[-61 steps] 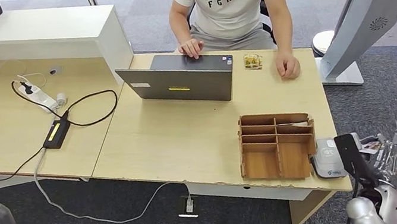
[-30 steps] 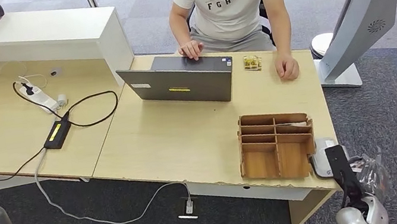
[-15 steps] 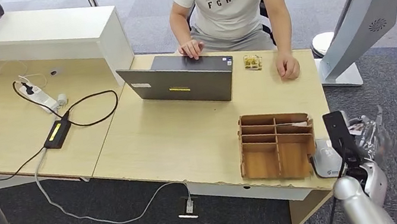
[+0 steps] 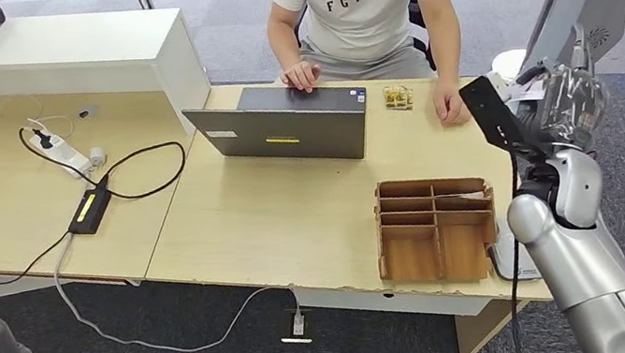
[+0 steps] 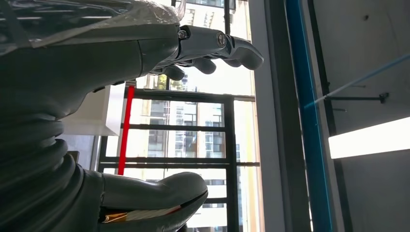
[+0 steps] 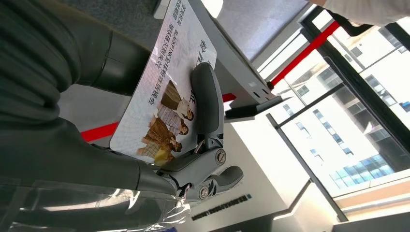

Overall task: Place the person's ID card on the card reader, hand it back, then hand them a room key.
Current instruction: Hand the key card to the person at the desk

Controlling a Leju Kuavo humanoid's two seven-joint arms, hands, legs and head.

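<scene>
Now my left hand (image 5: pixel 145 53) sits low at my side, off the bench (image 4: pixel 297 222), its fingers (image 5: pixel 232 48) held open on nothing. Nearest on the bench, the card reader (image 4: pixel 504 260) lies at the near right corner, just beside the wooden organiser (image 4: pixel 435 228), half hidden by my right forearm. My right hand (image 4: pixel 568 107) has risen from beside that reader and now hangs above the bench's far right edge, clear of the surface. In the right wrist view I see its thumb and fingers (image 6: pixel 208 104) pinching the ID card (image 6: pixel 159 92), printed face showing. Beyond it, the person's hand (image 4: pixel 452 105) rests on the bench as before, near the raised card, and their other hand stays on the laptop (image 4: pixel 287 128).
</scene>
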